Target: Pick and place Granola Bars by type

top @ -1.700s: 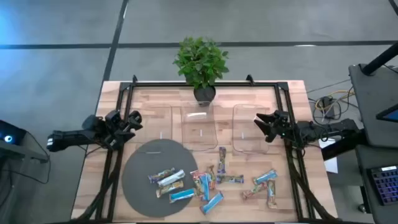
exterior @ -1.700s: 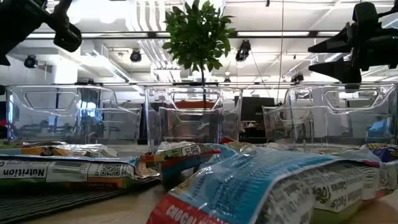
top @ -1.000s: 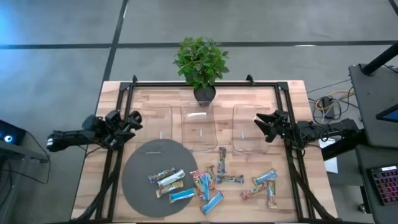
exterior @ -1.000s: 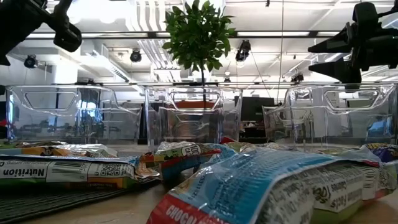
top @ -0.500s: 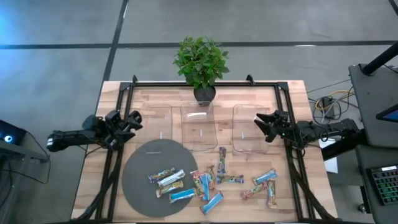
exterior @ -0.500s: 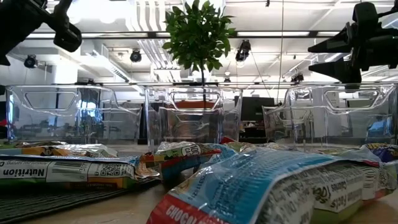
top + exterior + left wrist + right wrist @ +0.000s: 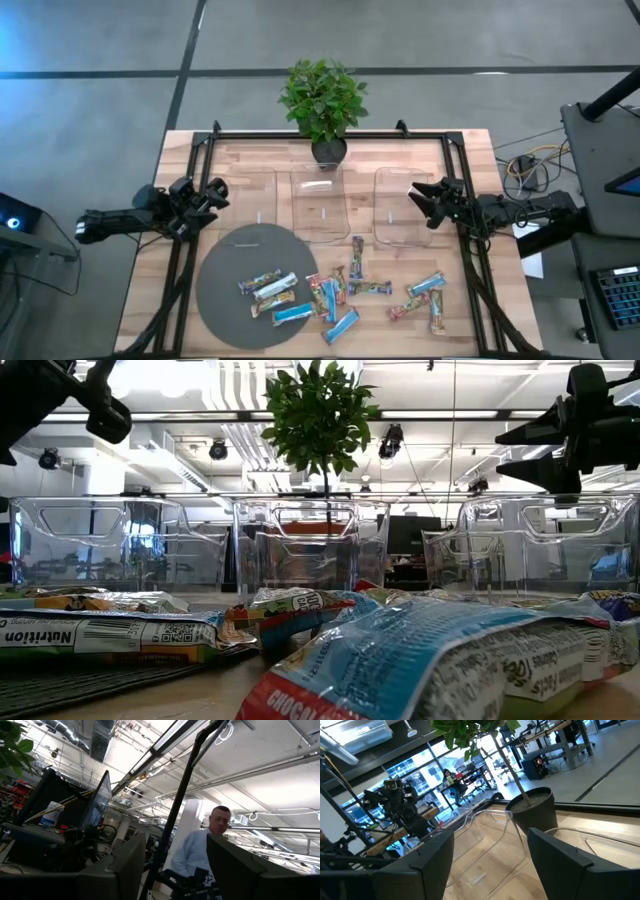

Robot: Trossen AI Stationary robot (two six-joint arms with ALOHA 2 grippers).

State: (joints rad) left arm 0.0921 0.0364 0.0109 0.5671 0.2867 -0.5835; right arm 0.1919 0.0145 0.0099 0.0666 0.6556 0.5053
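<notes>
Nothing has moved since a moment ago, so sorting has not started. The small foil-wrapped granola bars (image 7: 335, 292) lie at the near edge, some on the round grey mat (image 7: 225, 262). Farther off stand clear plastic trays (image 7: 320, 205) (all empty). The left gripper (image 7: 212, 192) and right gripper (image 7: 418, 198) wait with fingers spread, holding nothing.

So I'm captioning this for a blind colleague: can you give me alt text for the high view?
About a dozen granola bars lie scattered along the near part of a wooden table, some on a round grey mat. Three clear trays sit beyond them, a potted plant behind. The open left gripper and right gripper wait at the sides.
</notes>
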